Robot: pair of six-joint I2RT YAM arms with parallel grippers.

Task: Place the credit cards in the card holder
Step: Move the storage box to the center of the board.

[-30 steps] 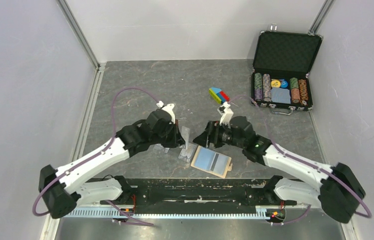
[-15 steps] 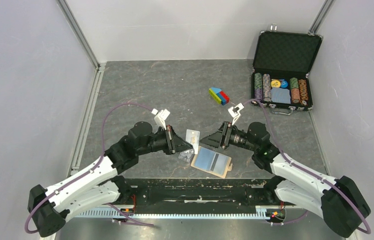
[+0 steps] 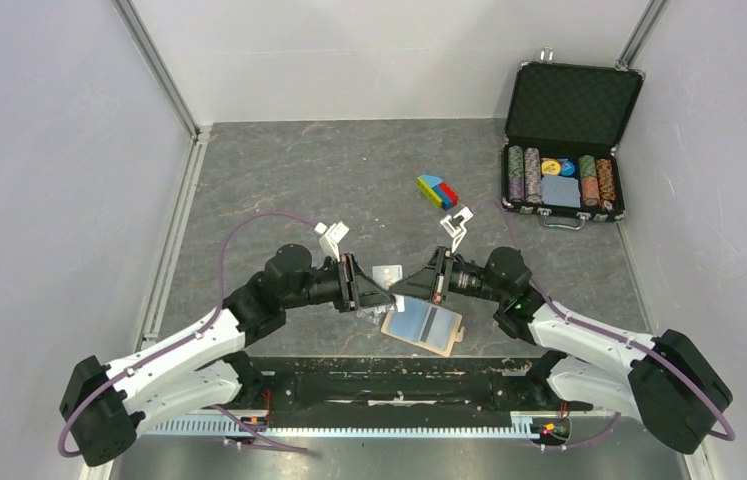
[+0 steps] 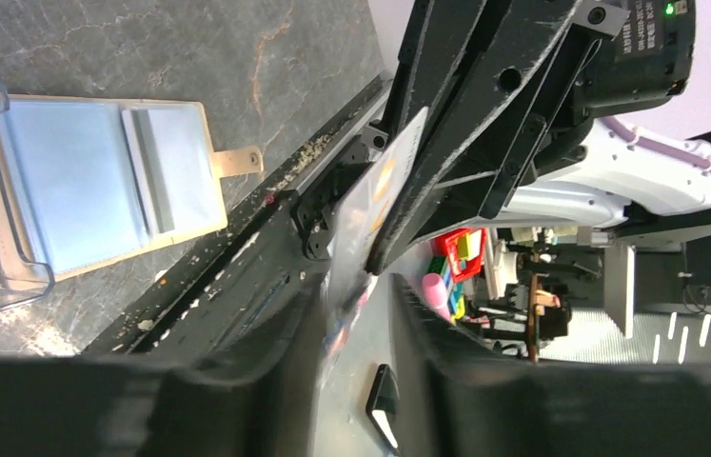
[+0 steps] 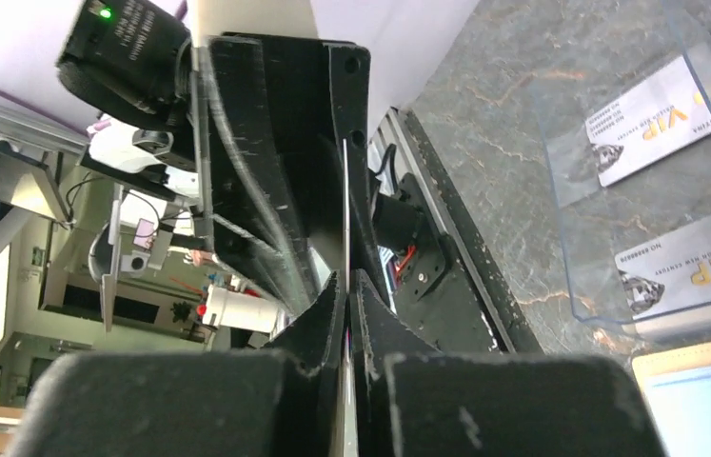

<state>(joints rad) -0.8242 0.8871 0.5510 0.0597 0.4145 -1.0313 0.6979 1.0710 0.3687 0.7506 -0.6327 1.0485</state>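
Observation:
A pale credit card [image 3: 386,273] stands on edge in the air between both grippers, above the table's near middle. My right gripper [image 3: 401,287] is shut on it; in the right wrist view the card's thin edge [image 5: 345,209] runs up from the pinched jaws of my right gripper [image 5: 347,282]. My left gripper [image 4: 361,297] is open, its jaws apart around the card's [image 4: 385,186] other end. Two more cards [image 5: 651,109] [image 5: 694,271] lie in a clear tray [image 3: 369,305]. The tan card holder [image 3: 422,325] lies open flat, blue panels up, just below the grippers.
An open black case of poker chips [image 3: 564,180] stands at the far right. Coloured blocks [image 3: 437,190] lie left of it. The black base rail [image 3: 389,375] runs along the near edge right in front of the card holder [image 4: 94,181].
Both grippers came together over the card holder. The right gripper closed on the card that the left one held up, and the left jaws have parted.

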